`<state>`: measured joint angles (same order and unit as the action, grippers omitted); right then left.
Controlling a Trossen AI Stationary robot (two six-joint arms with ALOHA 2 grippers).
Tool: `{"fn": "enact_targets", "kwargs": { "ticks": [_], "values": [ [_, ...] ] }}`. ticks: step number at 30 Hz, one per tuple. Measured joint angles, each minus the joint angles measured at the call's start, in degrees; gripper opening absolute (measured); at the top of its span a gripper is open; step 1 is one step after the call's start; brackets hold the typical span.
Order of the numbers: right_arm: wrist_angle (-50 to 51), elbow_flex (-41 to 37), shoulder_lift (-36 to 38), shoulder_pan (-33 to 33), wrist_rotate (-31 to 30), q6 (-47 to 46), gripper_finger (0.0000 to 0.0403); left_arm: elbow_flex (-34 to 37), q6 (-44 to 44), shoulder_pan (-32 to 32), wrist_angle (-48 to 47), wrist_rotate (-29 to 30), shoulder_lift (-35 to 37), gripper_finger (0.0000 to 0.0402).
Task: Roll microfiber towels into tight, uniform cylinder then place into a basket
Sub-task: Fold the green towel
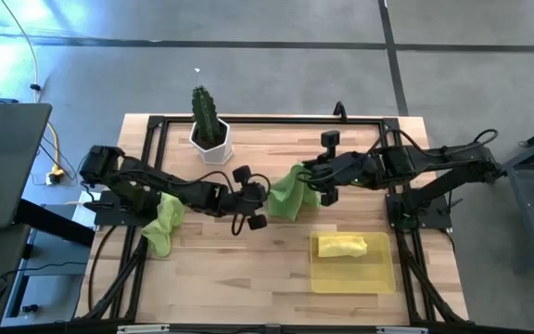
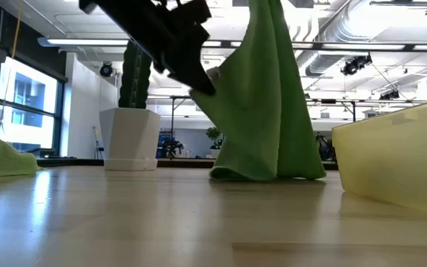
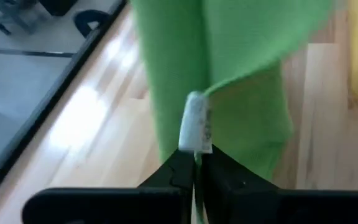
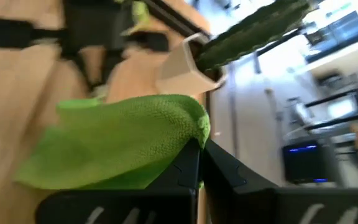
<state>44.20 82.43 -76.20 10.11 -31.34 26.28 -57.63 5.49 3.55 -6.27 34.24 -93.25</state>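
Holding the lime green towel up over the surface's middle, I have both sets of fingers pinched shut on it: left gripper beside its white tag, right gripper at a corner. It's limp and light, so edges suit best.

Right end effector pinches green towel.

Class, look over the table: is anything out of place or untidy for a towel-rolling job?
Yes. One green towel lies crumpled at the table's left edge, partly under the left arm, unrolled. A potted cactus stands at the back, no part of the job. The yellow towel sits properly in the basket.
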Motion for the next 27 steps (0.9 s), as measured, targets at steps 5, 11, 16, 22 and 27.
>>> {"fn": "enact_targets", "kwargs": {
  "ticks": [5,11,16,22,27],
  "values": [
    [0.08,-2.74,0.76,0.02,2.72,-2.26,0.0,0.0,-2.25,0.37,-8.22,5.14,7.09,0.0003],
    [-17.93,-18.28,6.92,-2.28,2.8,-1.19,0.0,0.0,-2.57,1.09,-18.23,11.88,15.66,0.0001],
    [-41.45,-34.37,13.08,-5.94,2.85,2.42,0.0,-0.03,-8.05,0.84,-20.29,18.21,20.07,0.0001],
    [-68.87,-45.25,15.09,-11.08,0.86,22.78,0.0,0.02,-26.13,-2.44,-11.62,32.55,22.34,0.0],
    [-79.28,-43.31,15.02,-16.13,0.11,34.6,0.0,0.04,-45.34,-6.86,6.13,36.05,23.41,0.0]
  ]
}}
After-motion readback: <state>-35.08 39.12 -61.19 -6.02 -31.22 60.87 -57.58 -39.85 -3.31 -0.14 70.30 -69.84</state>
